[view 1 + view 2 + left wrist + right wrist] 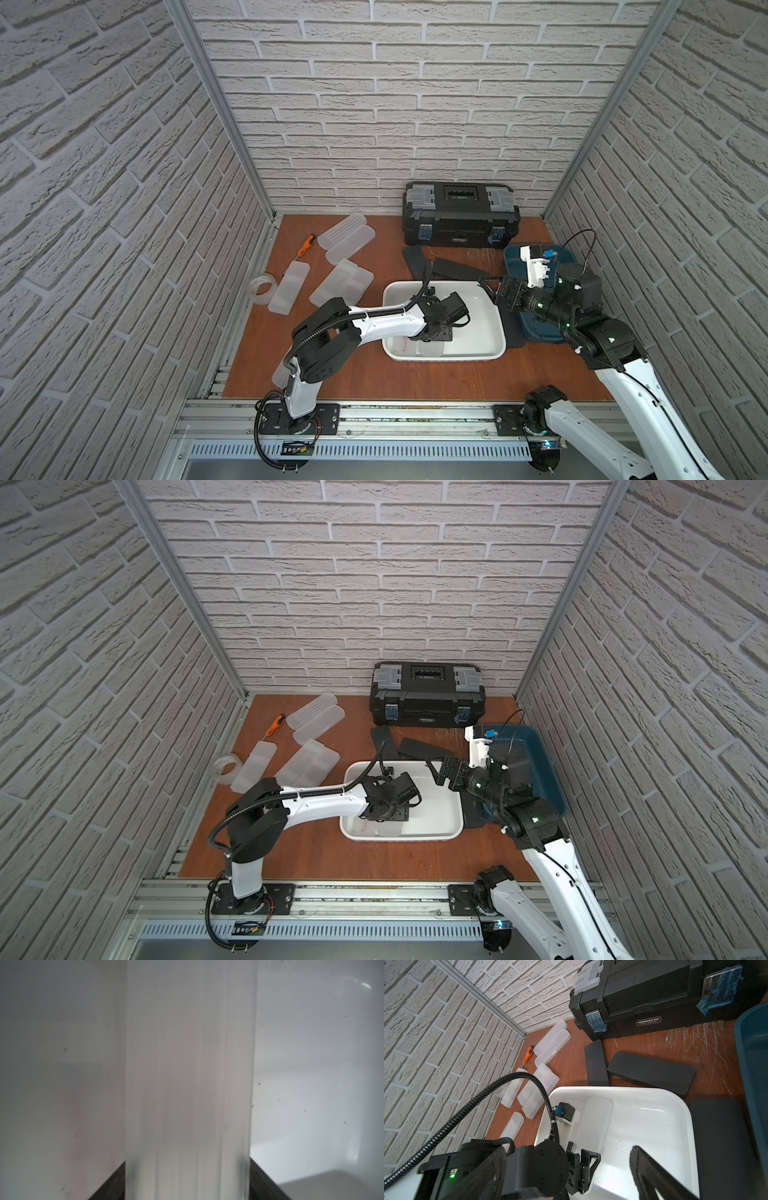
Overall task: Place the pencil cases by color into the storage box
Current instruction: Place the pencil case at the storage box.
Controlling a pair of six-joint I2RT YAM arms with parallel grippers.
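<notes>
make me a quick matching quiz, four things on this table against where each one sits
Things:
1 screwdriver
2 toolbox
3 tape roll
4 teal bin

Places:
a right of the white bin
b against the back wall
c at the table's left edge
d beside the far frosted cases

Pairs: 1-d, 2-b, 3-c, 4-a

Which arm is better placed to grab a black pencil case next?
Right. The right gripper is open and holds nothing, and it hovers close to the black cases beside the blue bin. The left gripper is down in the white bin, closed on a frosted case.
</notes>
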